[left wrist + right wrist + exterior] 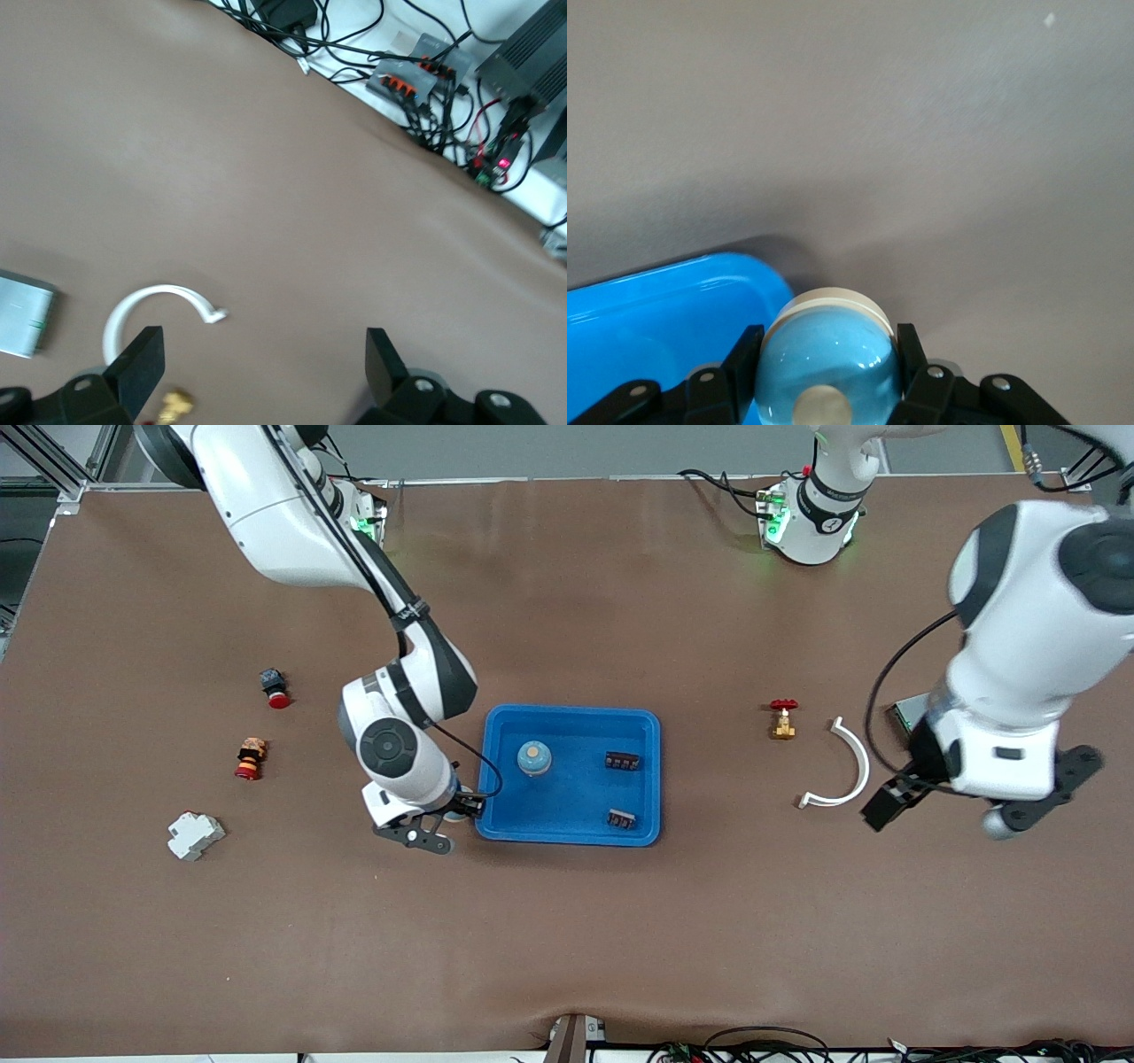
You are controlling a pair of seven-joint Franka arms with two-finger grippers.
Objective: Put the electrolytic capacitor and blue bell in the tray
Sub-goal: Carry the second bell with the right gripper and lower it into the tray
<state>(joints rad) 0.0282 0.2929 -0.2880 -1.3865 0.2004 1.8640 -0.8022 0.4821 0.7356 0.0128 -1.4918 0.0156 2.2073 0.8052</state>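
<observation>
The bright-blue tray point(572, 832) lies mid-table and also shows in the right wrist view point(647, 301). My right gripper point(454, 811) is shut on the blue bell point(828, 341), a pale-blue dome with a white base and a beige knob. It holds the bell low, just outside the tray's nearer corner toward the right arm's end. A pale-blue round piece with a tan top point(534, 757) stands in the tray. My left gripper point(263, 367) is open and empty over the table beside a white curved piece point(842, 766).
Two small black parts point(622, 761) point(621, 818) lie in the tray. A red-handled brass valve point(783, 719) and a grey plate point(911, 710) lie toward the left arm's end. Two red-tipped buttons point(275, 687) point(251, 758) and a white block point(195, 835) lie toward the right arm's end.
</observation>
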